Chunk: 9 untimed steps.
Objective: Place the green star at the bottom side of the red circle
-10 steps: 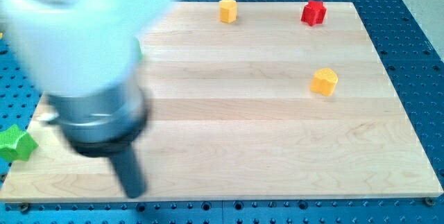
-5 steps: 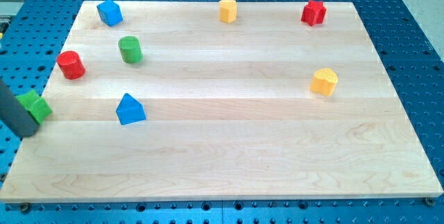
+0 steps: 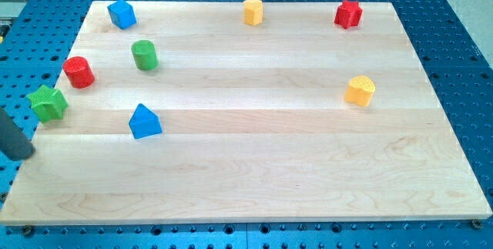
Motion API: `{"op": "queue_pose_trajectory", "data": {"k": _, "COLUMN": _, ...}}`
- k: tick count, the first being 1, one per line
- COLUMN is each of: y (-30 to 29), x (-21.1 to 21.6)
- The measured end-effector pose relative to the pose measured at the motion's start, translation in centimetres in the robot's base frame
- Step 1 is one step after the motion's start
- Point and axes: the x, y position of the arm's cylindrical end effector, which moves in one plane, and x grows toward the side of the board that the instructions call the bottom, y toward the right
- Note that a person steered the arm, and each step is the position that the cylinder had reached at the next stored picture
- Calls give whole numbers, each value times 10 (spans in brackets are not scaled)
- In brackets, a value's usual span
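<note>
Below the red circle (image 3: pixel 78 72), the green star (image 3: pixel 48 102) sits near my tip (image 3: pixel 23 156).

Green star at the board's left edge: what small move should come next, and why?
Probably a short nudge toward the view's right. The green star lies below and left of the red circle, not yet directly under it. My tip sits below-left of the star, apart from it, so it would first need to come round to the star's left side.

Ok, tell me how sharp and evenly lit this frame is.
Camera view: board evenly lit, no glare; green star and red circle crisp with short soft shadows; only my tip at the view's left edge looks slightly smeared.
</note>
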Motion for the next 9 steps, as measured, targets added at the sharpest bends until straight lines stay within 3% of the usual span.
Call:
{"op": "queue_pose_trajectory", "data": {"k": 2, "y": -1, "x": -46}}
{"op": "queue_pose_trajectory", "data": {"k": 4, "y": 35, "x": -53}}
{"op": "queue_pose_trajectory", "data": {"k": 6, "y": 1, "x": -28}}
{"op": "queue_pose_trajectory", "data": {"k": 7, "y": -1, "x": -38}}
{"op": "queue_pose_trajectory", "data": {"k": 8, "y": 0, "x": -85}}
{"op": "queue_pose_trajectory", "data": {"k": 9, "y": 1, "x": -97}}
